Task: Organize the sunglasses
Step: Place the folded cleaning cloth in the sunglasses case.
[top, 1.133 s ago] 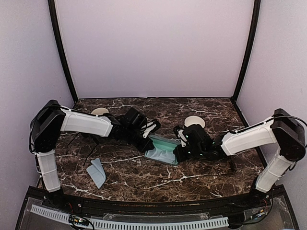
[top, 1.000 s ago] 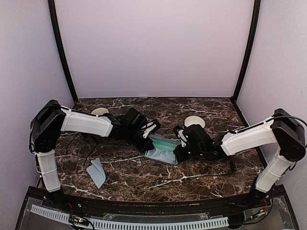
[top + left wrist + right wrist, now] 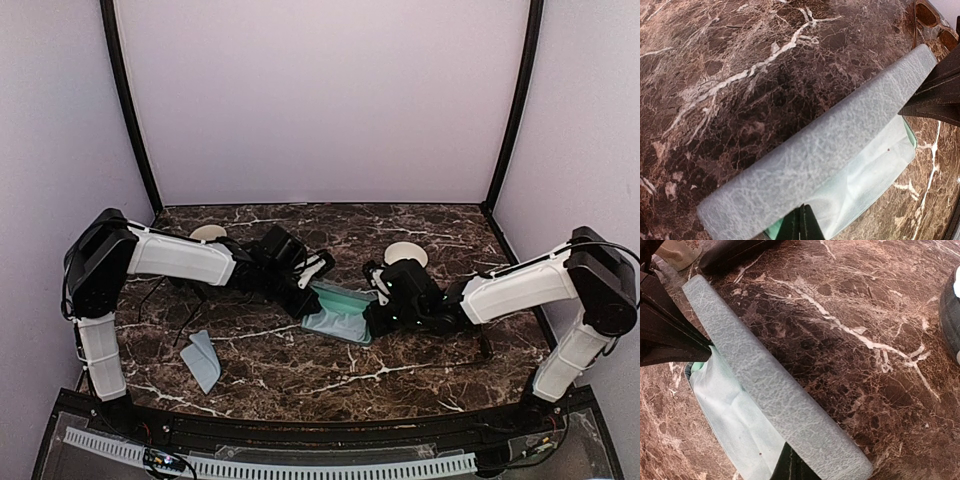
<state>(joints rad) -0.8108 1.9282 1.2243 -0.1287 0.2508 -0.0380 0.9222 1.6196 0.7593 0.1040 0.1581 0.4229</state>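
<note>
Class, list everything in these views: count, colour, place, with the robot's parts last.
table: one, brown marble, under everything
case: one, blue-grey with pale green lining, table centre
sunglasses: one pair seen, dark frame, brown lenses, beyond the case
cloths: two, pale blue, one near left and one in the case
discs: two, cream, far side
left fingers: two, black, shut on the case's left end
right fingers: two, black, shut on its right end
</note>
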